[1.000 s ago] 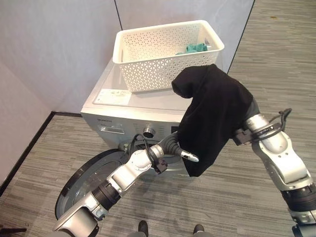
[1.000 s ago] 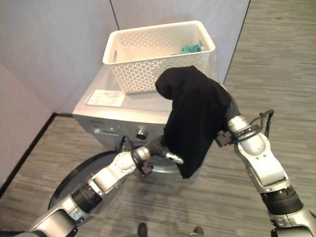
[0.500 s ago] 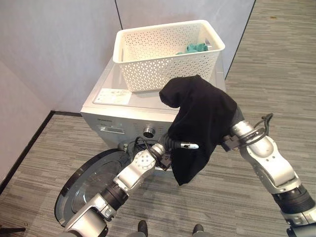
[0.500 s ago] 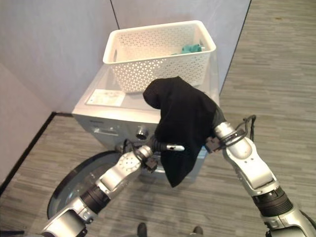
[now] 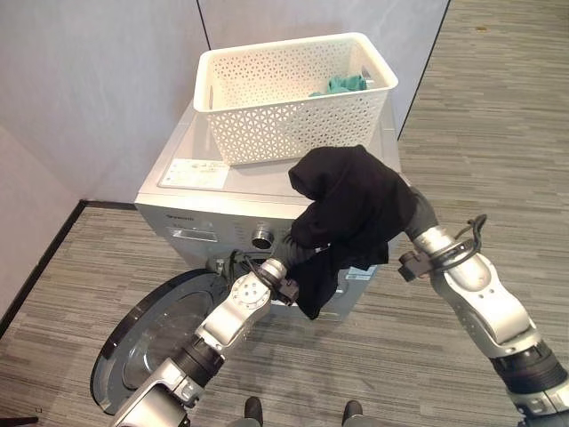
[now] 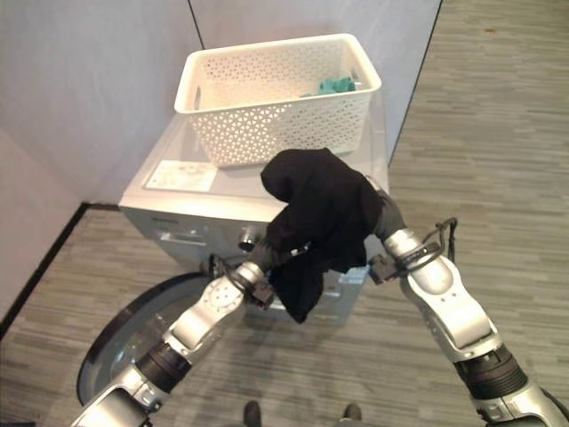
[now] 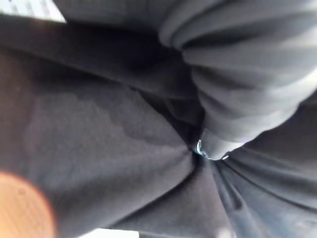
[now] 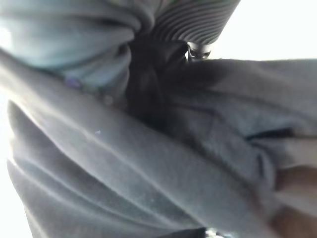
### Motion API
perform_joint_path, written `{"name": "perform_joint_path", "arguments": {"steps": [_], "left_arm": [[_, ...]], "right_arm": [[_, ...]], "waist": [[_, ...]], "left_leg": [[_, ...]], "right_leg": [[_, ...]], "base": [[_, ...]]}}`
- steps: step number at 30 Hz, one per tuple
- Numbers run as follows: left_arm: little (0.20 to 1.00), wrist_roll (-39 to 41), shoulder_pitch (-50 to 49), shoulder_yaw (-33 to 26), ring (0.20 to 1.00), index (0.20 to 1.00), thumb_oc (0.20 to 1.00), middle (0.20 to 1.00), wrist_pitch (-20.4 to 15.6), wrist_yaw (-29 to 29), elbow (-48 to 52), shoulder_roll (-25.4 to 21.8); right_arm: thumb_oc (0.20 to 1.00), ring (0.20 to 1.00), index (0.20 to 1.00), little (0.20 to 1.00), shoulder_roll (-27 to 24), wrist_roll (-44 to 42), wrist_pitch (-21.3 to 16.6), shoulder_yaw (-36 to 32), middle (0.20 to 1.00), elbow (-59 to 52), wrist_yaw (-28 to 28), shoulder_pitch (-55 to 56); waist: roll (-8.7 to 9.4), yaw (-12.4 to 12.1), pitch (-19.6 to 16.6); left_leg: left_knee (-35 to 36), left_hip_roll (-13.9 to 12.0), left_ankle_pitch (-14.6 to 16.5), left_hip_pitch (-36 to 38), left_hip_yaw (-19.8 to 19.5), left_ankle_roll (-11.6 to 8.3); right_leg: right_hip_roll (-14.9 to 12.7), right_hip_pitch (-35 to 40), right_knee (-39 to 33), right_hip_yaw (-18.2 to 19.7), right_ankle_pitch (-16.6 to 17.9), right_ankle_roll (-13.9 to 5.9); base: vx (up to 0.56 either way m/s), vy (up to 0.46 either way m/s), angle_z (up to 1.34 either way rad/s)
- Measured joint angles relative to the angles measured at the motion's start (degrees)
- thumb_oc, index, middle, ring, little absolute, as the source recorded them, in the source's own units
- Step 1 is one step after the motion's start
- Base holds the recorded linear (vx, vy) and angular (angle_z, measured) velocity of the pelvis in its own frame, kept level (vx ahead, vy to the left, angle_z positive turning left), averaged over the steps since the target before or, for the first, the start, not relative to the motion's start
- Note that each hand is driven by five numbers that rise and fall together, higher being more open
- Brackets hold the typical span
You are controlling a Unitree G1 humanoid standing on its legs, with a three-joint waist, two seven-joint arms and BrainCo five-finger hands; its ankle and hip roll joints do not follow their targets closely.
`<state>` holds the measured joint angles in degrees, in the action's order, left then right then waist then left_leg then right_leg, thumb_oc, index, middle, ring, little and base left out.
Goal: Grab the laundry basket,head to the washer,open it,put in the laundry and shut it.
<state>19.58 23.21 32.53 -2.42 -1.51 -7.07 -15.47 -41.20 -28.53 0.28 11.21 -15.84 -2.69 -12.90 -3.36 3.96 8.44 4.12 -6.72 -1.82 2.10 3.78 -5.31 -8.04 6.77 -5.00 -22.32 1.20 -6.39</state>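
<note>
Before the silver front-loading washer (image 5: 213,209), round door (image 5: 147,334) swung open to the left, black garment (image 5: 351,209) draped over both hands, their fingers hidden, grip unclear, white perforated plastic basket (image 5: 284,98) on top, teal cloth (image 5: 336,84) inside

Floor (image 5: 462,178) is grey wood-grain plank, streaky, running across the whole room. Pale grey partition walls (image 5: 98,80) stand along the back and left, panels meeting at thin dark vertical seams (image 5: 203,27). Black skirting strip (image 5: 40,258) runs along the base of the left wall and turns at the corner. Light is even and diffuse, soft shadows only.
</note>
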Motion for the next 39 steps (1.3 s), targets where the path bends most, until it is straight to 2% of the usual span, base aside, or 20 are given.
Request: {"name": "perform_joint_path", "arguments": {"steps": [1, 2, 3, 4, 5, 10, 16, 24, 29, 33, 34, 36, 39], "left_arm": [[0.200, -0.52, -0.53, -0.20, 0.200, 0.200, 0.200, 0.200, -0.04, 0.02, 0.61, -0.47], [0.200, -0.64, -0.94, -0.38, 0.200, 0.200, 0.200, 0.200, -0.05, 0.01, 1.13, -0.72], [0.200, -1.80, -1.11, -0.39, 0.200, 0.200, 0.200, 0.200, -0.06, 0.03, 1.97, -1.15], [0.200, -2.18, -1.25, -0.53, 0.200, 0.200, 0.200, 0.200, -0.12, 0.02, 2.30, -1.57], [0.200, -2.44, -1.48, -0.91, 0.200, 0.200, 0.200, 0.200, -0.15, 0.01, 2.52, -2.08], [0.200, -2.76, -4.53, -3.73, 0.200, 0.200, 0.200, 0.200, -0.85, 0.01, 2.86, -3.01], [0.200, -2.72, -9.67, -5.75, 0.200, 0.200, 0.200, 0.200, -0.86, -0.44, 2.89, -4.29], [0.200, -2.50, -21.06, -14.76, 0.200, 0.200, 0.200, 0.200, -0.69, -0.44, 3.45, -4.61], [0.200, -1.84, -30.90, -21.21, 0.200, 0.200, 0.200, 0.200, -0.66, 0.47, 4.80, -4.68], [0.200, 0.26, -40.02, -25.86, 0.200, 0.200, 0.200, 0.200, -0.69, 2.47, 8.40, -5.03], [0.200, 0.37, -41.56, -26.27, 0.200, 0.200, 0.200, 0.200, -0.69, 3.17, 8.57, -5.47], [0.200, 0.37, -42.43, -26.44, 0.200, 0.200, 0.200, 0.200, -0.67, 4.09, 8.78, -6.35], [0.200, 0.36, -43.04, -26.84, 0.200, 0.200, 0.200, 0.200, -0.70, 5.00, 9.50, -8.41]], "right_arm": [[0.363, 0.363, 0.363, 0.363, -0.02, -0.02, 0.00, -1.03, 0.363, -0.21, -0.08, 1.66], [0.442, 0.442, 0.442, 0.442, -0.03, -0.01, 0.00, -1.25, 0.442, -0.26, -0.06, 2.20], [0.733, 0.733, 0.733, 0.733, -0.03, -0.04, 0.00, -2.62, 0.733, -0.91, -0.29, 3.96], [0.837, 0.837, 0.837, 0.837, -0.02, -0.04, 0.00, -3.13, 0.837, -1.01, -0.35, 4.46], [1.000, 1.000, 1.000, 1.000, -0.04, -0.03, -0.05, -4.79, 1.000, -1.57, -0.74, 5.84], [1.000, 1.000, 1.000, 1.000, 0.47, -0.26, -0.33, -10.27, 1.000, -2.09, -1.39, 11.01], [1.000, 1.000, 1.000, 1.000, 9.28, -2.86, -2.03, -17.00, 1.000, -1.70, 1.40, 17.37], [1.000, 1.000, 1.000, 1.000, 17.31, -2.06, -2.72, -25.19, 1.000, 4.87, 6.89, 27.75], [1.000, 1.000, 1.000, 1.000, 19.63, 4.80, -1.53, -26.30, 1.000, 12.85, 8.83, 33.29], [1.000, 1.000, 1.000, 1.000, 20.83, 8.72, -0.33, -26.37, 1.000, 25.98, 8.52, 35.88], [1.000, 1.000, 1.000, 1.000, 20.83, 9.19, -0.38, -25.96, 1.000, 31.08, 7.60, 36.45], [1.000, 1.000, 1.000, 1.000, 21.21, 9.81, 0.16, -25.38, 1.000, 37.07, 7.01, 36.35], [1.000, 1.000, 1.000, 1.000, 21.64, 12.00, 0.46, -22.44, 1.000, 50.63, 6.11, 33.37]], "waist": [[0.13, 0.02, 0.00], [0.23, 0.14, 0.05], [0.39, 0.05, 0.12], [0.44, 0.04, 0.11], [0.57, 0.15, 0.08], [0.69, 0.57, 0.13], [0.80, 1.79, 0.09], [1.16, 2.98, -0.13], [1.51, 3.01, -0.35], [1.95, 2.82, -0.34], [1.80, 1.53, -0.37], [2.08, 0.85, -0.42], [2.31, -1.63, -0.52]], "left_leg": [[0.04, 0.03, 0.00, 0.01, 0.07, 0.00], [0.07, 0.08, 0.00, 0.03, 0.15, 0.00], [0.12, 0.07, 0.00, 0.02, 0.30, 0.00], [0.13, 0.06, 0.00, 0.01, 0.32, 0.00], [0.14, 0.03, 0.00, 0.15, 0.62, 0.00], [0.49, -0.12, 0.00, 0.77, 1.74, 0.00], [1.01, -0.32, 0.01, 1.53, 2.74, 0.01], [1.03, -0.70, 0.03, 1.94, 3.38, 0.04], [1.06, -0.88, 0.35, 2.66, 4.88, 0.50], [1.07, -0.90, 0.66, 2.67, 4.93, 0.94], [1.06, -0.85, 0.66, 2.42, 4.85, 0.95], [1.07, -0.85, 0.83, 2.14, 4.81, 1.21], [0.84, -0.77, 0.70, 1.02, 4.61, 1.05]], "right_leg": [[-0.05, -0.08, 0.00, 0.06, 0.00, 0.00], [-0.09, -0.12, 0.00, 0.14, 0.00, 0.00], [-0.09, -0.25, 0.00, 0.32, 0.00, 0.00], [-0.09, -0.26, 0.00, 0.32, 0.00, 0.00], [-0.07, -0.31, 0.00, 0.57, 0.00, 0.00], [0.01, -0.54, -0.01, 1.60, 0.01, -0.01], [0.16, -0.64, -0.01, 2.54, 0.01, -0.01], [0.28, -0.64, -0.02, 3.21, -0.02, -0.02], [0.40, -0.80, -0.03, 4.62, -0.04, -0.05], [0.36, -0.82, -0.03, 4.68, -0.29, -0.09], [0.30, -0.86, -0.02, 4.63, -0.28, -0.08], [0.30, -1.03, -0.03, 4.60, -0.34, -0.17], [0.25, -1.80, -0.03, 4.49, -0.18, -0.18]], "base": [[0.00, 0.000, 0.00], [0.01, -0.011, -0.05], [0.01, -0.009, -0.04], [0.00, -0.012, -0.07], [0.00, -0.009, -0.08], [0.00, -0.004, -0.11], [0.00, -0.004, -0.08], [0.00, -0.005, -0.04], [0.00, -0.029, -0.11], [-0.02, -0.033, -0.02], [-0.03, -0.043, 0.00], [0.00, 0.000, 0.00], [-0.03, -0.040, 0.04]]}}
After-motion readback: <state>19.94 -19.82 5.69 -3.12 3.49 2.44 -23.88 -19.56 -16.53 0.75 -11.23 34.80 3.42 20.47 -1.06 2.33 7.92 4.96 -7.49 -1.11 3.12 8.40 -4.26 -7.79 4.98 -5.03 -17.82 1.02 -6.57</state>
